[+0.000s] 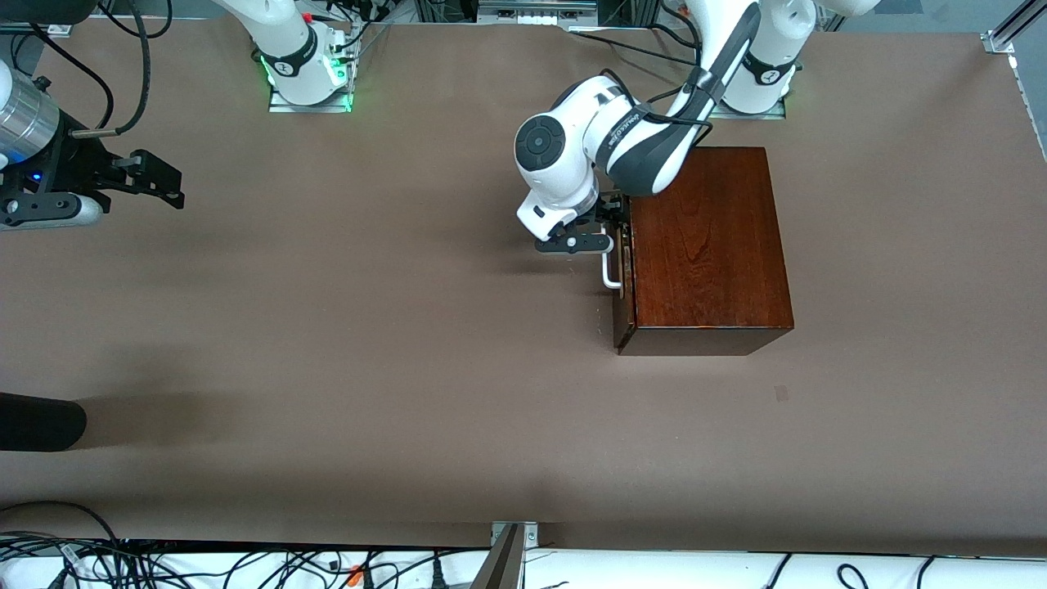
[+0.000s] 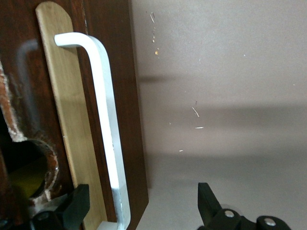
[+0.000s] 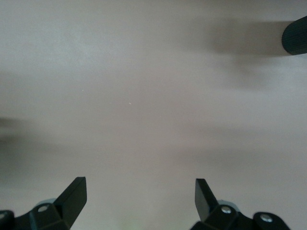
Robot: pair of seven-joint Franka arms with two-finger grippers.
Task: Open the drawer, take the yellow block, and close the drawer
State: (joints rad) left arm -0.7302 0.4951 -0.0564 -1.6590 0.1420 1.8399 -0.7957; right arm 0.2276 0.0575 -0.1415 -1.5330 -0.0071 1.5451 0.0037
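Note:
The dark reddish-brown wooden box point(image 1: 712, 245) stands toward the left arm's end of the table. Its drawer point(image 1: 625, 270) looks shut, its front facing the right arm's end, with the white U-shaped handle point(image 1: 609, 274) on it. My left gripper point(image 1: 615, 222) is open at the handle's end farther from the front camera. In the left wrist view the handle point(image 2: 108, 124) runs between the open fingers point(image 2: 76, 206) of the gripper point(image 2: 142, 206), untouched. The yellow block shows through the hole in the drawer's front. My right gripper point(image 1: 139, 176) waits open and empty over bare table point(image 3: 140, 201).
A black rounded object point(image 1: 41, 421) pokes in at the table's edge at the right arm's end; it also shows in the right wrist view point(image 3: 295, 36). Cables lie along the table edge nearest the front camera point(image 1: 245, 564).

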